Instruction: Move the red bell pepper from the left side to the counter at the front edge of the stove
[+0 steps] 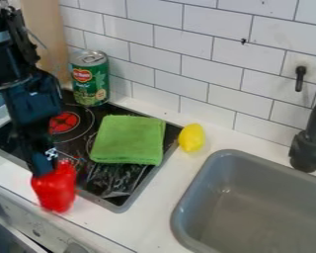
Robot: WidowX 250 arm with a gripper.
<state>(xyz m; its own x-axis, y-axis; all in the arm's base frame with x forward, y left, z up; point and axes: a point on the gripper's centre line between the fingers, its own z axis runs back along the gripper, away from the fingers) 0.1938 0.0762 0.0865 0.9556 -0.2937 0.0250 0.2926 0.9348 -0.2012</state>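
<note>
Before you, a white surface carries everything. On its right is a grey, round-cornered rectangular sink; left of it, a black glass stovetop. The black robot arm comes down from the upper left. A folded green cloth lies flat, its broad base steadying it across the stovetop. Your green-labelled metal can stands upright on its flat end at the stovetop's back edge, near the tiled wall. At lower left, by the front edge, is a glossy red toy pepper. Your tool appears closed on its top, leaving the bulk hanging below; the exact gap is hidden. A yellow toy lemon rests between stovetop and sink.
</note>
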